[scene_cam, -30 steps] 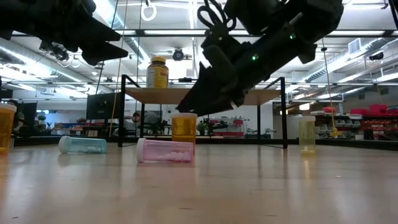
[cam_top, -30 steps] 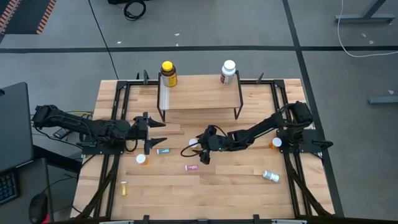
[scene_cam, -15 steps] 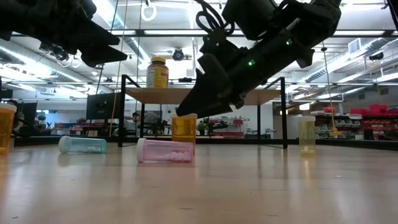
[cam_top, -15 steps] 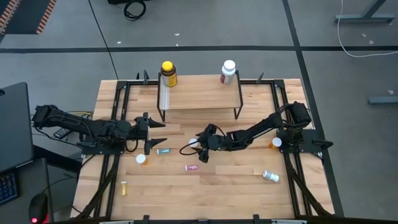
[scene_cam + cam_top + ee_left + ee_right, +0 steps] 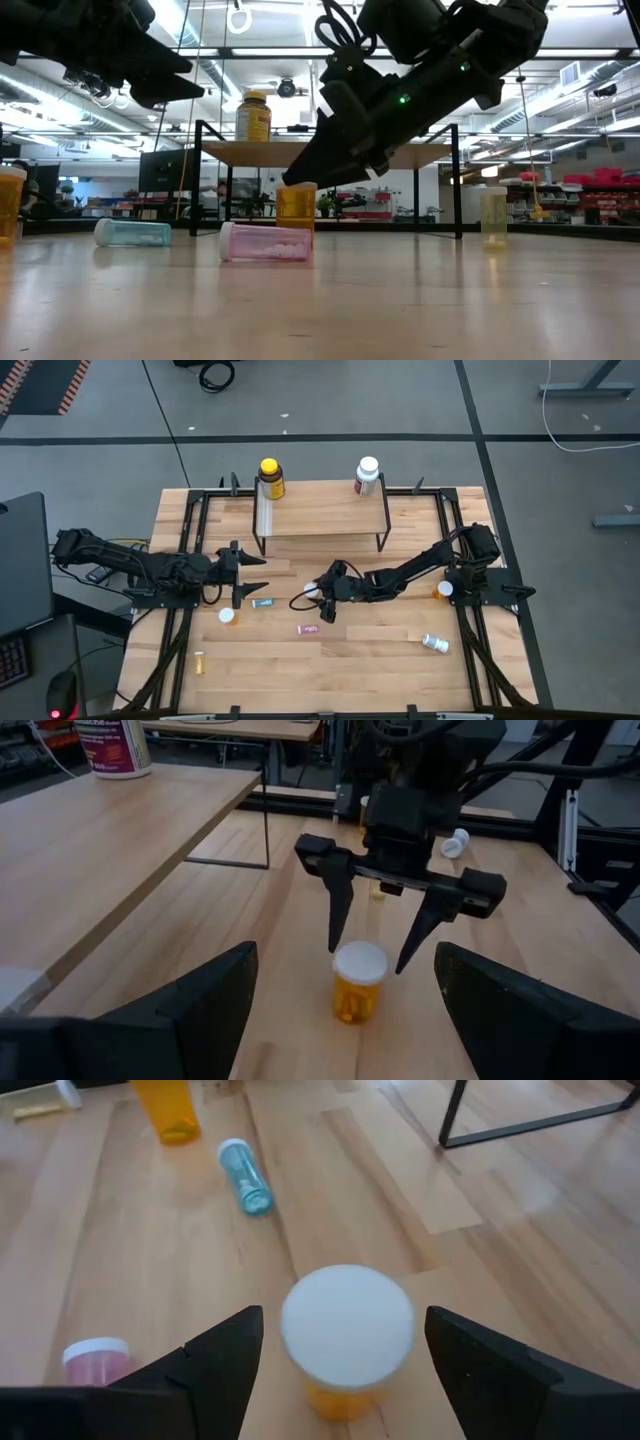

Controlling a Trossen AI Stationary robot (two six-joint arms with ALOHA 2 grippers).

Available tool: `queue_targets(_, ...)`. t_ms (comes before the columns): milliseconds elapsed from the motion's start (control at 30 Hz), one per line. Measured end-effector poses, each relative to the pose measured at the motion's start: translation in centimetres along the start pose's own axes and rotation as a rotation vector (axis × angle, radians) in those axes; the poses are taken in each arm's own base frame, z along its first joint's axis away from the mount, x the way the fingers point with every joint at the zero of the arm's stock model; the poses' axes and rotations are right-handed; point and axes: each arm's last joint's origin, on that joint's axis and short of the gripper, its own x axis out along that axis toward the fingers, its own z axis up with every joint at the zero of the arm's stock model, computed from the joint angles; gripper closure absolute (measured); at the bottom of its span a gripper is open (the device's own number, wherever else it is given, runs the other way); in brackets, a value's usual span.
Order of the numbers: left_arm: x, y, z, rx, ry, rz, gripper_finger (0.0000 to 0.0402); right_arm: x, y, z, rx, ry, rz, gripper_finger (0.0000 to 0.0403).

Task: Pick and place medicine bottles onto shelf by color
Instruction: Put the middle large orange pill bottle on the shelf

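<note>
Orange white-capped vial (image 5: 348, 1342) stands upright mid-worktop, in front of the shelf (image 5: 322, 508). My right hand (image 5: 381, 955) straddles it, fingers wide, not touching yet, lined up to grip below the cap. My left hand (image 5: 250, 574) waits open nearby.

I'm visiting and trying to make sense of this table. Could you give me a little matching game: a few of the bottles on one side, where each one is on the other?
Things:
1. big yellow bottle
2. big white bottle
3. teal vial
4. orange white-capped vial

Places:
A. standing between the open fingers of the right gripper
B. lying on the table, near the left gripper
C. on the left end of the shelf
D. on the shelf's right end

Pairs: 1-C, 2-D, 3-B, 4-A
</note>
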Motion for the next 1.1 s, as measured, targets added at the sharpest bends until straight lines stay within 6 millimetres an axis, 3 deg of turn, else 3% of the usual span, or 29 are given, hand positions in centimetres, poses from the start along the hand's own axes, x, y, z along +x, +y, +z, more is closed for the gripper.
queue_targets(833,0.0,0.1,-0.2,0.001,0.023,0.017,0.0088,1.0,0.0,-0.9,-0.035,-0.009,-0.025,0.0117)
queue_targets(1100,0.0,0.1,-0.3,0.001,0.025,0.018,0.0088,1.0,0.0,-0.8,-0.032,-0.019,-0.030,0.0144)
